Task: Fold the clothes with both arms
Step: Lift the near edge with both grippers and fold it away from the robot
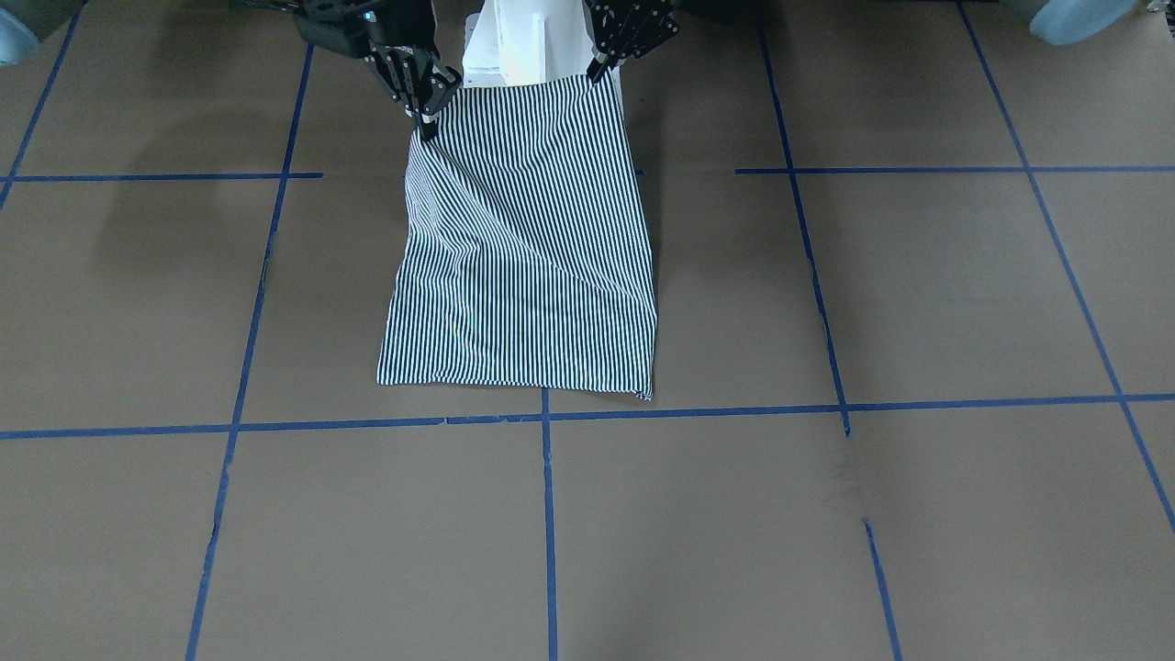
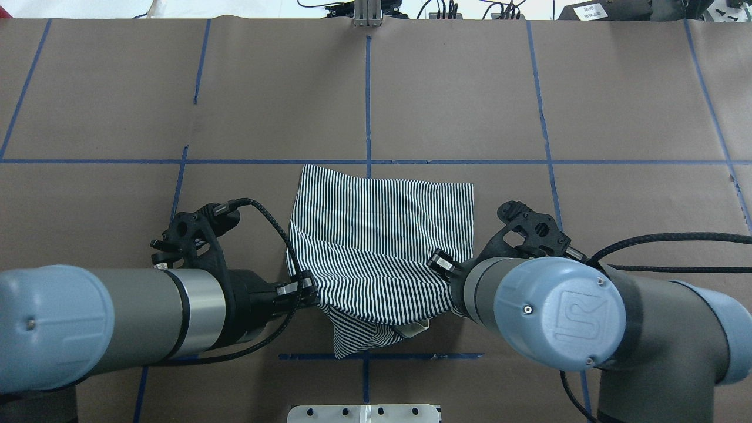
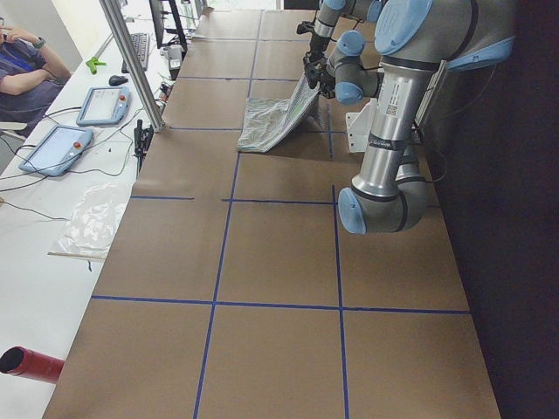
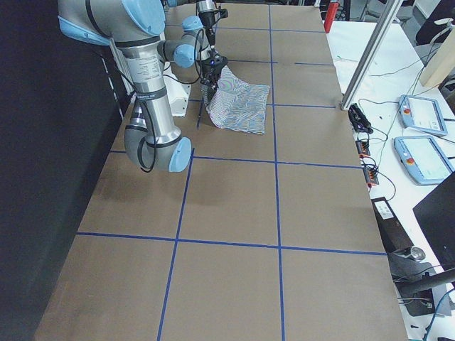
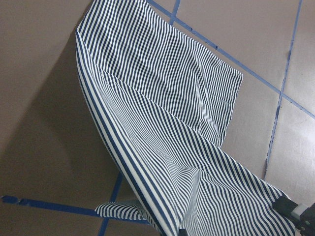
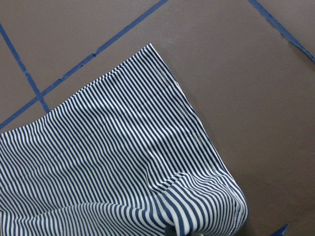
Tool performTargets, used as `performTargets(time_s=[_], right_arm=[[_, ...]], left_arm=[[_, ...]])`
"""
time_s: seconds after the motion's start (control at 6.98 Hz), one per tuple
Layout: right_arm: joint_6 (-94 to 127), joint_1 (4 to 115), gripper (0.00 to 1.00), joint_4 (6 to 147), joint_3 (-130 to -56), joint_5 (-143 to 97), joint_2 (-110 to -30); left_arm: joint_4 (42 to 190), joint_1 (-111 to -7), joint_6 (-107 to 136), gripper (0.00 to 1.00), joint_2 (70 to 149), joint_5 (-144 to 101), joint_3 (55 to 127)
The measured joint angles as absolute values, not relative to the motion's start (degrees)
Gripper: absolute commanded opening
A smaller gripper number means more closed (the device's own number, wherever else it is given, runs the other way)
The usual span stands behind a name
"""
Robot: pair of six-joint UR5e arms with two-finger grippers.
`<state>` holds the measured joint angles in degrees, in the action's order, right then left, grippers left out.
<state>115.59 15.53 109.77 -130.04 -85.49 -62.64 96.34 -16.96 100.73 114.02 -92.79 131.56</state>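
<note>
Counted: one striped shirt (image 1: pixel 523 257); two arms, left arm (image 2: pixel 135 317) and right arm (image 2: pixel 646 317); two end effectors, left end effector (image 1: pixel 598 72) and right end effector (image 1: pixel 426 128); one worktop (image 1: pixel 826 551).

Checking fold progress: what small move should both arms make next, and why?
Probably carry the raised edge forward over the far hem: the left tool and right tool pinch the striped shirt by its near edge, lifted, while that hem lies flat.

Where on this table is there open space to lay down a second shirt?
The whole far row of table squares beyond the striped shirt is bare, as are the outer squares on both ends. It is crowded at the near edge, where the left end effector and right end effector hold the shirt's raised edge.
</note>
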Motion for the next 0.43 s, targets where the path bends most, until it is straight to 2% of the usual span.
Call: performTargets(time_s=[0.43], right_arm=[[114.03, 18.35, 0.00, 107.44, -120.29, -84.74, -57.97]], left_arm=[[96.34, -27.73, 92.29, 0.00, 119.03, -97.48, 121.52]])
